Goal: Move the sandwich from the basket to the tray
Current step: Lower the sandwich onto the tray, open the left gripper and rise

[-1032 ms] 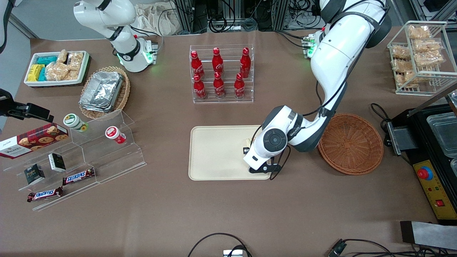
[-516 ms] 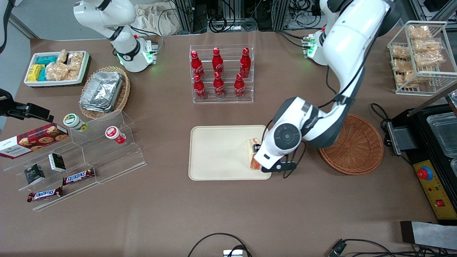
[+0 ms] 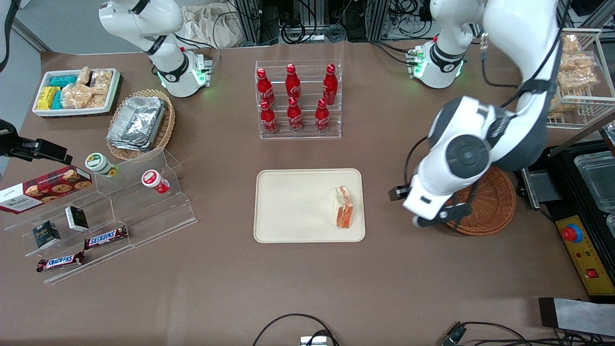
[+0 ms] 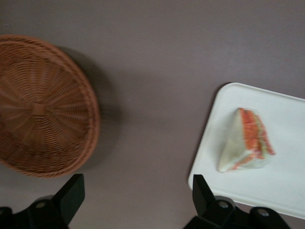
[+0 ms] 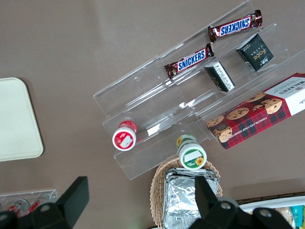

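We see the sandwich [image 3: 341, 213] lying on the tray [image 3: 293, 206], close to the tray's edge that faces the working arm's end of the table, approx. midway along that edge and a bit toward the corner nearest the front camera. It rests on its side w/ the red-orange and pale filling layers showing; nothing touches it.

The gripper [image 3: 416, 207] hangs above bare table btwn the tray and the basket [image 3: 485, 211], well clear of the sandwich. In the wrist view we see both fingers [image 4: 70, 193] spread wide apart, released, w/ nothing btwn them. The sandwich [image 4: 247, 141] is not inside the jaws: it sits off to one side, past one fingertip, while the gap btwn the jaws frames only brown tabletop. The basket [image 4: 43, 105] shows w/ its woven floor bare, and the tray [image 4: 281, 171] corner sits just beside the nearer fingertip.

From the front we see the basket partly covered by the arm's wrist; its visible rim lies toward the working arm's end of the table, apart from the tray.

Elsewhere: a clear rack of red bottles [image 3: 298, 98] stands farther from the front camera than the tray, near the table's middle. A stepped acrylic stand [image 3: 110, 211] w/ snack bars and small cups sits toward the parked arm's end.
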